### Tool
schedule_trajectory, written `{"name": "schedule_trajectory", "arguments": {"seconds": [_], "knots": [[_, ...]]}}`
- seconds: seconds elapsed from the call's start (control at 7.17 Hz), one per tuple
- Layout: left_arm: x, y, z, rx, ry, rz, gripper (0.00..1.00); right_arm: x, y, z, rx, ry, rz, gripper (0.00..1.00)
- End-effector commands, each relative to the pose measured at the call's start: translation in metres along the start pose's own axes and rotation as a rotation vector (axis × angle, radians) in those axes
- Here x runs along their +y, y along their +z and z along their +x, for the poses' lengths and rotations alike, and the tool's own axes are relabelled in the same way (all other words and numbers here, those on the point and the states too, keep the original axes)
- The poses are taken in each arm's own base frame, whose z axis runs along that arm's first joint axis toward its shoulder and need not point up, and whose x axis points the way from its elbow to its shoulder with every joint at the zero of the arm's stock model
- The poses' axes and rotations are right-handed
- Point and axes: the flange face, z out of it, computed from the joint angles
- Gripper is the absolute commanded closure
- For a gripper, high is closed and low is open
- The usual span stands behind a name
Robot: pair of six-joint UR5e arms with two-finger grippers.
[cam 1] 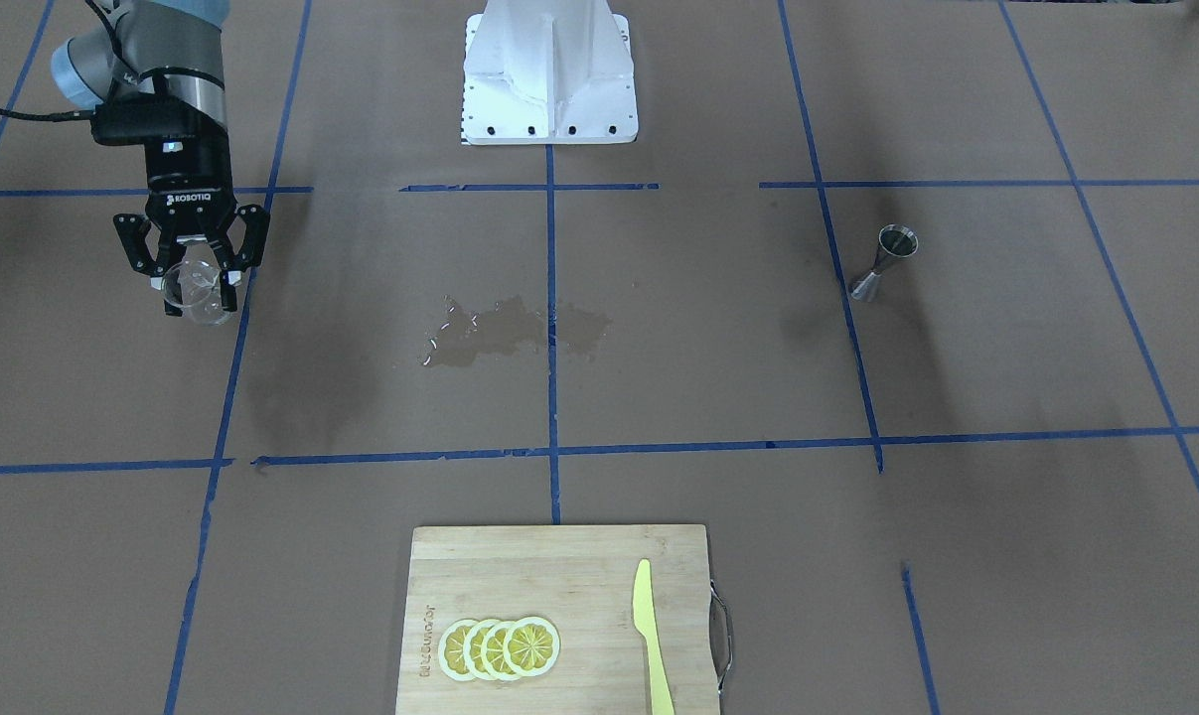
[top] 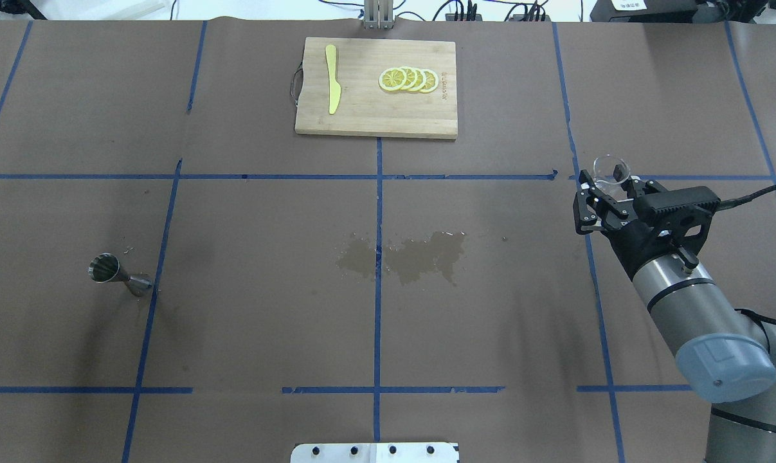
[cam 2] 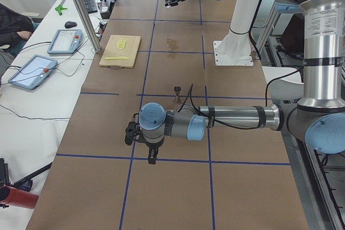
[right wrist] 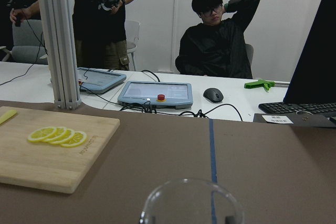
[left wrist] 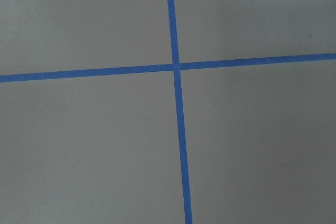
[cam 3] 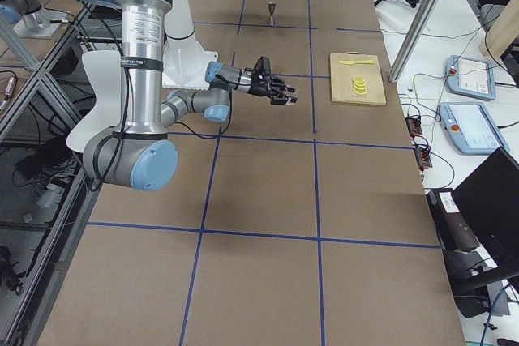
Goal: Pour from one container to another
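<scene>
My right gripper [cam 1: 199, 294] is shut on the clear glass beaker [cam 1: 202, 308], held above the table at my right side; the beaker [top: 610, 166] sticks out beyond the fingers. Its rim [right wrist: 191, 203] fills the bottom of the right wrist view. The steel jigger [cam 1: 885, 263] stands upright on the table far across, on my left side [top: 119, 275]. My left gripper [cam 2: 131, 133] appears only in the exterior left view, low over the table, near a tape crossing; I cannot tell whether it is open or shut.
A wet spill [top: 407, 254] darkens the table's middle. A wooden cutting board [top: 375, 122] at the far edge carries lemon slices [top: 408, 79] and a yellow knife [top: 332, 77]. The white robot base [cam 1: 549, 74] stands at the near edge. Operators sit or stand beyond the table.
</scene>
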Motion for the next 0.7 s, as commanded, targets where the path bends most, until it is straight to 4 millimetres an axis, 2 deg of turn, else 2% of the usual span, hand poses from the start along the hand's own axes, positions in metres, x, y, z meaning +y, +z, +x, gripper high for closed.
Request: {"name": "schedule_trajectory", "arguments": {"seconds": [0.0, 0.14, 0.28, 0.56], "knots": [[-0.002, -0.002, 0.002, 0.0, 0.005, 0.005, 0.0, 0.068, 0.024, 0.063, 0.0, 0.047, 0.039, 1.0], [-0.002, -0.002, 0.002, 0.0, 0.006, 0.006, 0.0, 0.086, 0.028, 0.079, 0.021, 0.03, 0.052, 1.0], [-0.003, -0.002, 0.003, 0.0, 0.01, 0.008, 0.0, 0.095, 0.024, 0.077, 0.02, 0.02, 0.058, 1.0], [-0.005, -0.003, 0.004, 0.0, 0.011, 0.01, 0.0, 0.109, 0.01, 0.054, -0.005, 0.021, 0.066, 1.0]]}}
